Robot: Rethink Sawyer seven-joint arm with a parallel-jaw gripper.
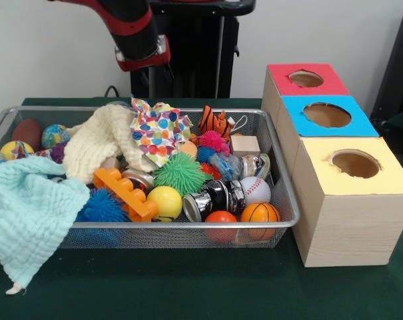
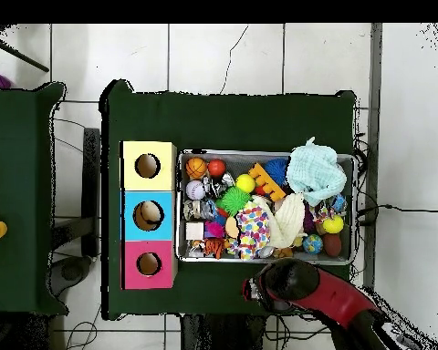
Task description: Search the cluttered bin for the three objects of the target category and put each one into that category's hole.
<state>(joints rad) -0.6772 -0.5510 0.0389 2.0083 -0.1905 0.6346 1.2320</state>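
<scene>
One arm [image 1: 138, 30] raised behind the bin [image 1: 284, 193]

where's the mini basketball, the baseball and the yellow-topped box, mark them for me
mini basketball [image 1: 260, 213], front view, on its orange front face near the bin's corner
baseball [image 1: 255, 189], front view, on its white top with red stitching
yellow-topped box [image 1: 321, 167], front view, on the bare yellow top beside the hole
</scene>
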